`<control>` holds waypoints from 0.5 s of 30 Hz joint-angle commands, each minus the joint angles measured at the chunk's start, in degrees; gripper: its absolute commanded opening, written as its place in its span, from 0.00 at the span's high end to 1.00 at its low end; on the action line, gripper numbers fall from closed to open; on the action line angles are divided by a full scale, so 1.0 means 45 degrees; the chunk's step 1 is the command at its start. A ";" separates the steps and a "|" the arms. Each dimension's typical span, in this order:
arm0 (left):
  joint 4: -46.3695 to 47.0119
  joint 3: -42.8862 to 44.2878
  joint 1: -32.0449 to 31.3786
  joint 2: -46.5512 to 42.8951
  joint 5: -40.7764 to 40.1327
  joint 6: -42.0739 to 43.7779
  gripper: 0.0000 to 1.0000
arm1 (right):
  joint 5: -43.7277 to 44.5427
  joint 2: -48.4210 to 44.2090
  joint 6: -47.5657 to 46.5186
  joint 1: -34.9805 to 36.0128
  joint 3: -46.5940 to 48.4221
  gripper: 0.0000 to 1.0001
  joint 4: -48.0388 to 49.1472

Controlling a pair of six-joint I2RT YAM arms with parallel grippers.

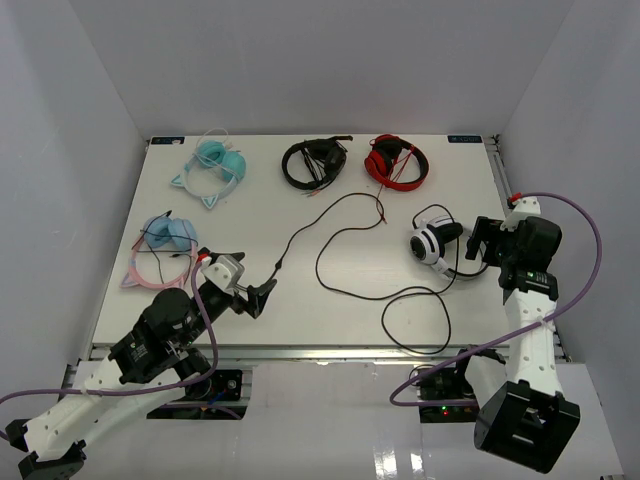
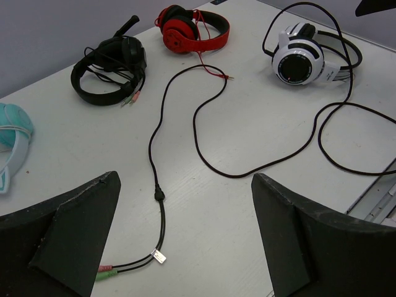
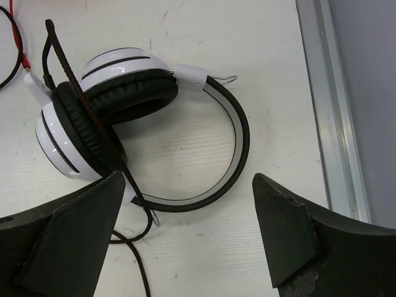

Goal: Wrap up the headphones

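At the far left lie a pink-and-blue pair (image 1: pixel 160 247) and, farther back, a teal pair (image 1: pixel 212 168), both with cat ears. Near them the left gripper (image 2: pixel 185 179) hangs over the table (image 1: pixel 460 180) with its jaws wide apart and nothing between them. The pink and green plugs (image 2: pixel 105 270) of the cable (image 2: pixel 154 133) lie just beside its left finger.

From the plugs the cable runs away from the near edge and passes a small splitter (image 2: pixel 159 195). It curves toward the black pair (image 1: pixel 313 160) and the red pair (image 1: pixel 397 160) at the far side, then swings back in loose loops toward the right.

The headphones (image 1: pixel 432 243) lie flat on the right part of the table. Their two cups are folded together on the left and the headband arcs to the right, so the long axis runs roughly left to right. The right gripper (image 3: pixel 185 182) is over them, jaws spread. One finger is by the cups and the other is beyond the headband. Whether either touches cannot be told.
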 commanded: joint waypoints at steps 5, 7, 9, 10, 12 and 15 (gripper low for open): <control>0.0108 0.0132 0.0044 -0.0067 0.0236 -0.0007 0.02 | -0.3467 -0.0512 -0.3680 -0.0076 0.0584 0.10 -0.1046; 0.0120 0.0132 0.0044 -0.0061 0.0258 0.0010 0.02 | -0.4156 -0.0390 -0.4251 -0.0065 0.0757 0.10 -0.1472; 0.0122 0.0132 0.0044 -0.0061 0.0255 -0.0026 0.02 | -0.4576 0.0012 -0.4344 -0.0062 0.1022 0.10 -0.1790; 0.0122 0.0132 0.0044 -0.0061 0.0277 -0.0060 0.02 | -0.4545 0.0203 -0.4311 -0.0062 0.1101 0.10 -0.1802; 0.0255 -0.0006 0.0039 -0.0061 0.0261 -0.0203 0.02 | -0.4200 0.0800 -0.4162 -0.0118 0.1314 0.10 -0.1819; 0.0757 -0.0387 0.0044 -0.0036 0.0193 -0.0594 0.02 | -0.3890 0.1850 -0.3411 -0.0605 0.1805 0.06 -0.1824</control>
